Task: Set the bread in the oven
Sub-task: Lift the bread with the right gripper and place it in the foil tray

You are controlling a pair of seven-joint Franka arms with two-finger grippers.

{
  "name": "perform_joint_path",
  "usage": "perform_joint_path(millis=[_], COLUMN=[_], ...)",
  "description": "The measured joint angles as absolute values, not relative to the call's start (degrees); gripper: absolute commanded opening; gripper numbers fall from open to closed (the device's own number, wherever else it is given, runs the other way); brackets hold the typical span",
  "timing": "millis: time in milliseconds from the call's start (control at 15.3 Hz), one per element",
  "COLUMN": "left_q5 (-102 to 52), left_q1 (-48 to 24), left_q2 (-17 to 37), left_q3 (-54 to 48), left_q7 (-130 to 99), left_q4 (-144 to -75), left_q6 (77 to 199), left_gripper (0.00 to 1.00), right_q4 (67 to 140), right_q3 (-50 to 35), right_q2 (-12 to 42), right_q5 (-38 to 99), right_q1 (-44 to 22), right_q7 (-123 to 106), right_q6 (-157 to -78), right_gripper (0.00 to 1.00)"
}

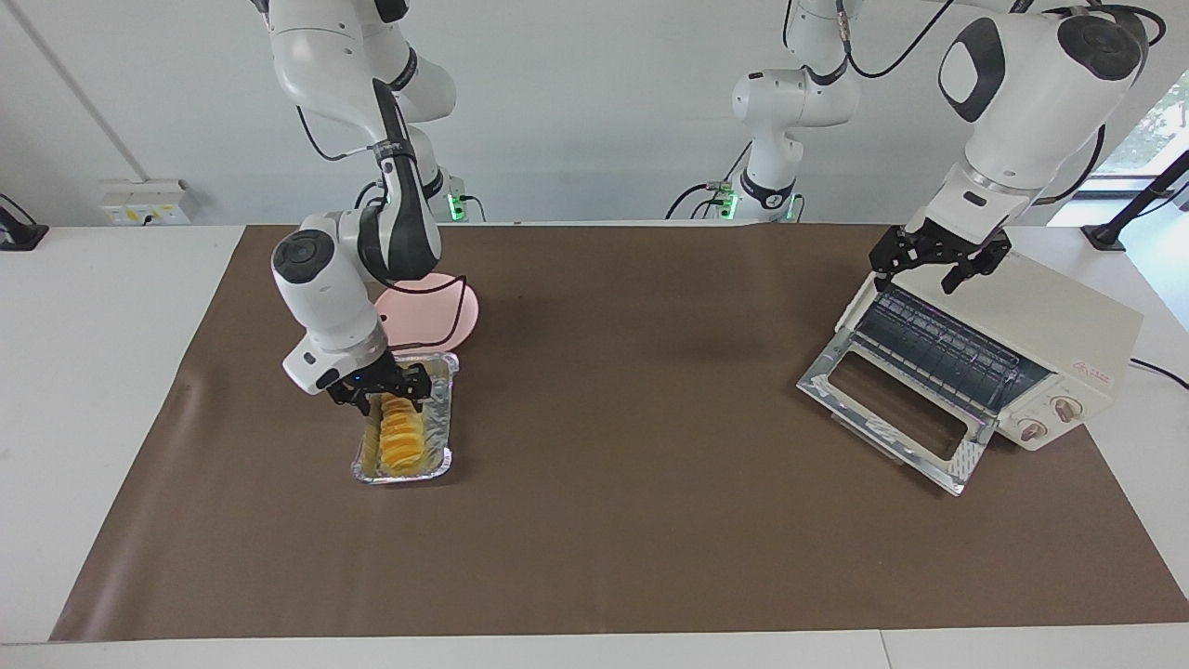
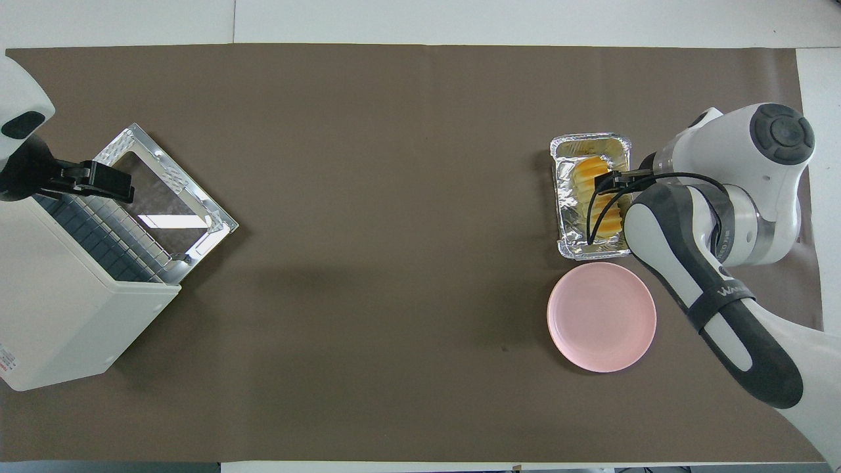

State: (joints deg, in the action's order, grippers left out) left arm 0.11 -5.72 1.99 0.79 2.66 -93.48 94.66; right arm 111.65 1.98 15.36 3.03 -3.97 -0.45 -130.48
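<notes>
Bread [image 1: 401,437] lay flat in the foil tray [image 1: 439,405], its ridged yellow-orange slices running along the tray's length, at the right arm's end of the table. The right gripper [image 1: 379,391] sat low over the middle of the loaf, its fingers spread to either side of it and not closed on it. The round pink plate [image 2: 602,317] rested just beside the tray, nearer the robots.

For a good pick, I judged the fingers should close across the loaf's narrow width, near the middle and not at the end, so the loaf would not droop or swing when lifted; they should stay clear of the tray's crinkled walls, since the light foil could be dragged up with the bread.

Well apart, at the left arm's end of the table, the oven [image 1: 1068,325] stood with its glass door [image 1: 890,403] dropped open and the wire rack [image 1: 938,346] showing. The left gripper [image 1: 938,263] waited over the top front edge of the oven with its fingers spread, holding nothing.

A brown mat [image 1: 632,483] covered most of the white table [image 1: 93,372]. A plain pale wall ran along the robots' end, with a socket box at the table's edge and a window at the left arm's end.
</notes>
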Motion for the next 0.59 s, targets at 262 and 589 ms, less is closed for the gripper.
perform_joint_path(millis=[262, 589], left_q5=[0.11, 0.11], left_q1=[-5.72, -5.72], left_q2=[1.99, 1.99], left_q3=[0.79, 0.79], left_q7=[2.66, 2.66], left_q4=[-93.48, -93.48], left_q6=[94.66, 94.66], left_gripper=[1.00, 1.00], right_q4=[112.45, 113.62], right_q3=[2.01, 2.03], right_q2=[15.69, 15.83], right_q5=[3.03, 3.03], right_q1=[-2.86, -1.78], right_q7=[-0.48, -0.59], right_q6=[-130.48, -130.67], right_gripper=[0.98, 0.86])
